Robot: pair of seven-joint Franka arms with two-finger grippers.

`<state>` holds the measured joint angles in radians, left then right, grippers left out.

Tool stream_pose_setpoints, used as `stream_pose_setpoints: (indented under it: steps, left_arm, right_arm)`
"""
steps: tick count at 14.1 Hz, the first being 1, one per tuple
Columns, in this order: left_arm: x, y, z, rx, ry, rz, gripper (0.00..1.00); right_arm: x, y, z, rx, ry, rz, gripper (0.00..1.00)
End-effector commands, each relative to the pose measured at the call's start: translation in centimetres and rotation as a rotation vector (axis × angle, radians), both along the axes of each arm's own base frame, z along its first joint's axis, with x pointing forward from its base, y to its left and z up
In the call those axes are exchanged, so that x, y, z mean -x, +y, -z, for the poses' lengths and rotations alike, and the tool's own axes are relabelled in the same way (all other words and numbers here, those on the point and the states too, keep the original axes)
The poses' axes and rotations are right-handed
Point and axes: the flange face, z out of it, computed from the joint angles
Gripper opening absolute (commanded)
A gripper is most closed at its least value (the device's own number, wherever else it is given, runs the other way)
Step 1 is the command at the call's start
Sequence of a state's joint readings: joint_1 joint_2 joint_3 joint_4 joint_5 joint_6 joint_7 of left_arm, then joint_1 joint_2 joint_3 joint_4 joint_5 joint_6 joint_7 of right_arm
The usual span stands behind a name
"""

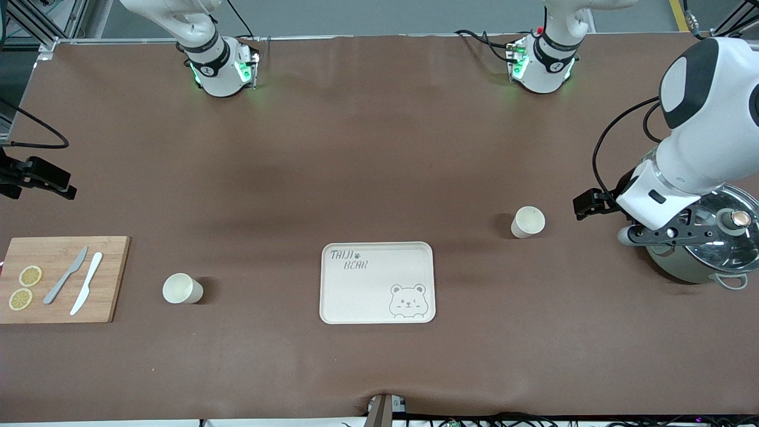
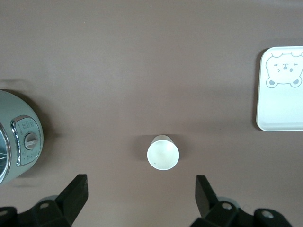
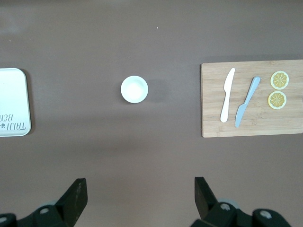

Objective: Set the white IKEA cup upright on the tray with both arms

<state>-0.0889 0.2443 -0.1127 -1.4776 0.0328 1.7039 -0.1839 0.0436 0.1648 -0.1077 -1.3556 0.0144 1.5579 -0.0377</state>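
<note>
on the brown mat, two smooth white cups (image 1: 528, 222) (image 1: 182, 289) flank the rounded cream tray (image 1: 356, 296) (both grippers' fingers (image 2: 75, 194) (image 3: 75, 198) apart).

The left arm (image 1: 699, 148) hides part of the pot (image 1: 705, 261), while the front view's edge crops the right hand (image 1: 35, 178).

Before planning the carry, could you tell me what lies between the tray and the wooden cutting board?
One white cup stands upright on the brown table between the tray and the cutting board; nothing else. The front view and the right wrist view both show it.
</note>
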Motion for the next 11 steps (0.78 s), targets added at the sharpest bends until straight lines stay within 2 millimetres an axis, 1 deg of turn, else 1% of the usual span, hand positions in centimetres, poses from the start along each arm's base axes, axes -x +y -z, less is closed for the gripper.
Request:
stream_pose_setpoints:
  steps: [1, 4, 6, 7, 8, 9, 10, 11]
  left_arm:
    - [-0.1, -0.2, -0.3, -0.002, 0.0, 0.008, 1.0]
    - [-0.1, 0.3, -0.4, 0.003, -0.001, 0.015, 1.0]
    - [0.0, 0.4, -0.5, 0.012, 0.001, 0.052, 1.0]
    - [0.2, 0.5, -0.9, 0.003, 0.001, 0.054, 1.0]
    - [0.8, 1.3, -1.9, 0.003, 0.009, 0.061, 1.0]
    - [1.1, 2.1, -1.9, 0.006, 0.031, 0.083, 1.0]
    - [1.3, 2.6, -1.0, 0.004, 0.051, 0.079, 1.0]
    - [1.7, 2.6, 0.9, 0.0, 0.069, 0.076, 1.0]
  right_arm:
    - [0.1, -0.1, -0.5, 0.003, -0.007, 0.01, 1.0]
    - [0.1, -0.1, -0.5, 0.003, -0.007, 0.011, 1.0]
    - [0.1, -0.1, -0.5, 0.003, -0.005, 0.011, 1.0]
    - [0.1, -0.1, -0.5, 0.003, -0.005, 0.011, 1.0]
    - [0.1, -0.1, -0.5, 0.003, -0.005, 0.011, 1.0]
    - [0.1, -0.1, -0.5, 0.003, -0.005, 0.011, 1.0]
    - [0.1, -0.1, -0.5, 0.003, -0.007, 0.011, 1.0]
    - [0.1, -0.1, -0.5, 0.003, -0.007, 0.011, 1.0]
